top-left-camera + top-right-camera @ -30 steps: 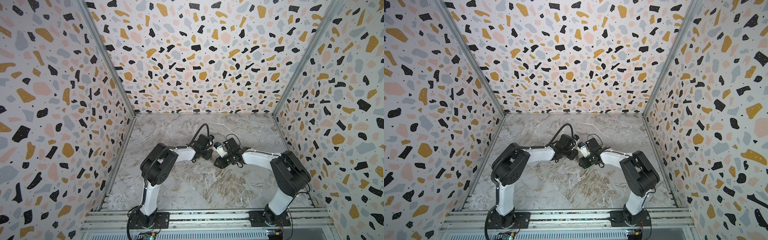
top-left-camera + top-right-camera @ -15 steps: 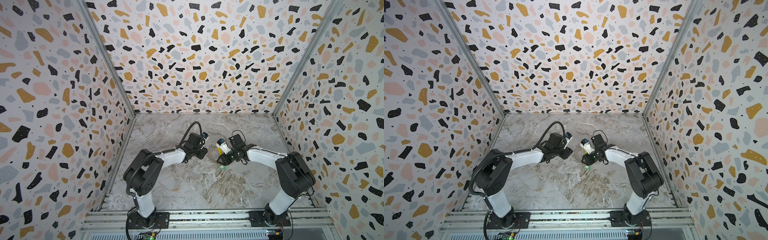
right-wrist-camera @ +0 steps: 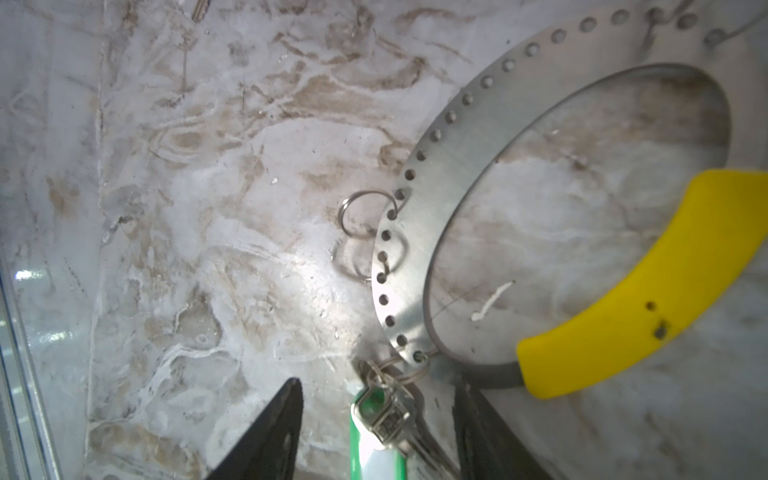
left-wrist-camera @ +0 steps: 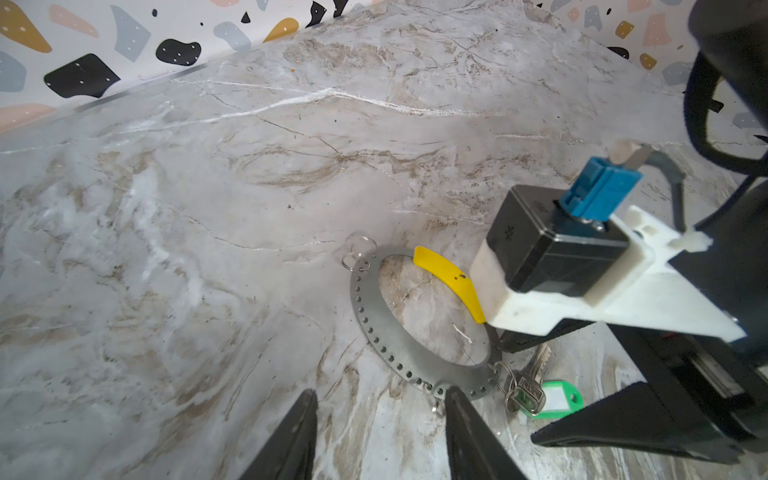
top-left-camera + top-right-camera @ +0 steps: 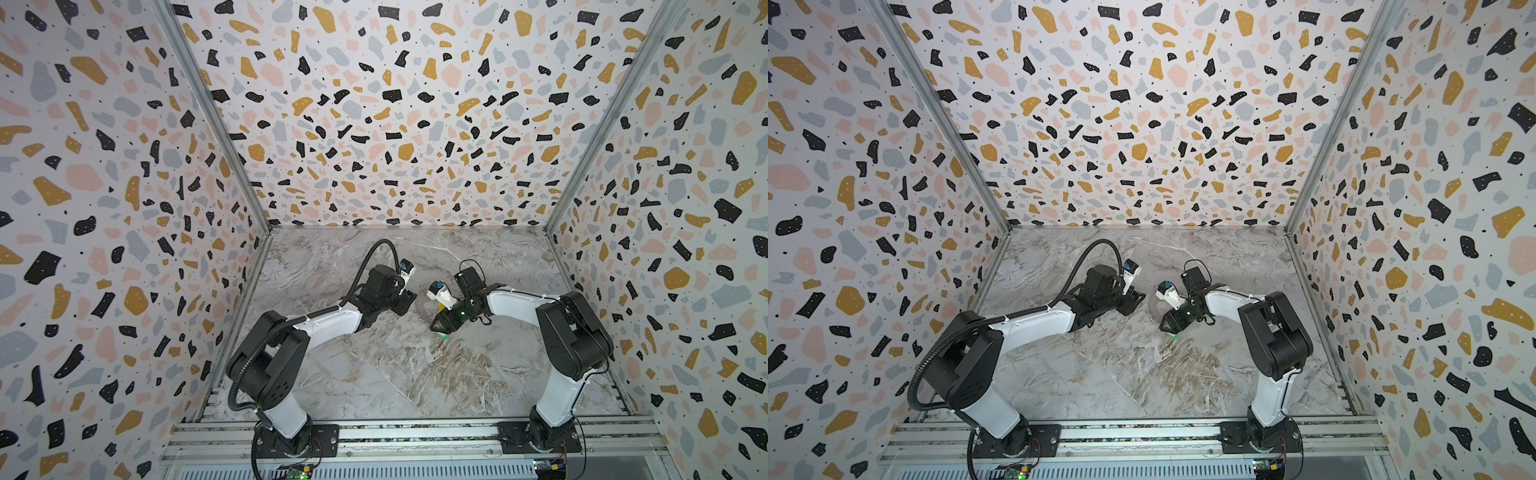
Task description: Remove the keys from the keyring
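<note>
The keyring [image 4: 376, 332] is a flat silver-grey perforated ring with a yellow sleeve [image 4: 449, 278], lying flat on the marble table between both arms; it shows faintly in a top view [image 5: 419, 311]. One silvery key [image 3: 395, 415] with a green tag [image 3: 370, 453] hangs from a small split ring at the keyring's edge. My right gripper [image 3: 378, 390] is open, low over the table, with this key lying loose between its fingers. My left gripper [image 4: 380, 399] is open and empty, raised well clear of the keyring. The green tag [image 5: 445, 337] peeks out below the right gripper [image 5: 438, 328].
Two small empty split rings [image 3: 363, 216] sit in holes on the keyring's far arc. The right arm's white camera mount [image 4: 582, 299] hangs over the yellow sleeve. Terrazzo walls [image 5: 395, 124] close three sides, and a metal rail [image 5: 415, 434] runs along the front.
The two grippers were close together mid-table and have drawn apart. The left one has lifted up, and the right one has come down by the green tag.
</note>
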Controlling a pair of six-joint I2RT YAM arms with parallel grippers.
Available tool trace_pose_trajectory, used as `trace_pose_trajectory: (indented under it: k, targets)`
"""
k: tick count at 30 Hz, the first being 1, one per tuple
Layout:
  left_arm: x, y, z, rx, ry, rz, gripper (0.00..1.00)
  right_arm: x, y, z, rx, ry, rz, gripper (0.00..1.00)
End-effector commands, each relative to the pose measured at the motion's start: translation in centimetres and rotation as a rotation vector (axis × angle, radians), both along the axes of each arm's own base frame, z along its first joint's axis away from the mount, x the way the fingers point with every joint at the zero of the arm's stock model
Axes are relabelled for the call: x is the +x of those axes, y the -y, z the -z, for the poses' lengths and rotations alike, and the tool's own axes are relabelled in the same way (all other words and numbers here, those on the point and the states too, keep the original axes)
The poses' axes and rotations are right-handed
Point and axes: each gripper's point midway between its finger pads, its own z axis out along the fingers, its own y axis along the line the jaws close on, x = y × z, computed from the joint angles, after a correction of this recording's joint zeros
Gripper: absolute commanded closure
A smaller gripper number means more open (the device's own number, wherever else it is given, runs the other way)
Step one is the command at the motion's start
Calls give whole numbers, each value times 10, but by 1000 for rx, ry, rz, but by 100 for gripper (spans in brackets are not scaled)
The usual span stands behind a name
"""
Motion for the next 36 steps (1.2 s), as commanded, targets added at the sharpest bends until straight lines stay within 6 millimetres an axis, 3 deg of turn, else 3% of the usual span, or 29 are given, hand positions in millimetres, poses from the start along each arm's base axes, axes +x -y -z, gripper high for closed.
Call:
trace_pose_trajectory:
  k: [1, 6, 15, 19, 22, 27, 32, 34, 36]
  targets:
    - [-1, -2, -13, -16, 41, 4, 49, -21, 4, -1, -24, -63, -23, 40]
    - [-3, -4, -17, 8, 51, 22, 49, -43, -2, -5, -51, -83, -29, 39]
    - [-12, -10, -14, 55, 63, 64, 49, -77, -50, -7, -32, -127, -14, 39]
    - [-17, -19, -10, 67, 53, 62, 49, -68, -81, -17, 28, -85, -1, 39]
    - [-24, -25, -8, 81, 63, 83, 49, -51, -86, -34, 43, -12, 38, 40]
    - [-37, -26, -3, 91, 70, 141, 52, -26, -71, -83, 93, 131, 67, 45]
    - [-38, -25, -4, 80, 89, 142, 53, 6, -21, -115, 100, 300, 50, 53]
    - [-36, -26, -8, 80, 99, 132, 54, 14, -5, -124, 103, 394, -27, 54]
    - [-33, -26, -18, 60, 124, 115, 54, 9, 3, -126, 98, 509, -198, 54]
